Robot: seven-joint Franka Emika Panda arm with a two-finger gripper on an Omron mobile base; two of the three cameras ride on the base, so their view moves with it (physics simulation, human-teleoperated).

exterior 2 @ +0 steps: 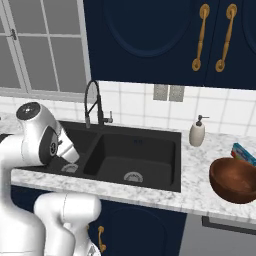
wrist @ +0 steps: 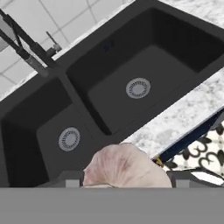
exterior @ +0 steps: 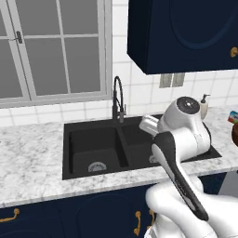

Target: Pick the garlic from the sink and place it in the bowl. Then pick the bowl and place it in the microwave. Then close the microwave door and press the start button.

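Note:
The garlic [wrist: 124, 165], a lumpy cream-tan bulb, sits between my two finger tips in the hand view, and my gripper [wrist: 127, 180] is shut on it. It hangs above the front rim of the black double-basin sink [wrist: 109, 131], over the marble counter edge. Both basins, each with a round grey drain, lie below. My hand is raised over the sink [exterior 2: 135, 150] at its left side in the right base view. The reddish-brown bowl [exterior 2: 234, 180] stands on the counter to the right of the sink, apart from the hand. The microwave and its door are out of view.
A black gooseneck faucet [exterior 2: 93, 102] rises behind the sink divider. A white soap dispenser [exterior 2: 197, 133] stands at the back right of the sink. A blue packet [exterior 2: 244, 152] lies behind the bowl. Dark blue wall cabinets [exterior: 186, 32] hang overhead.

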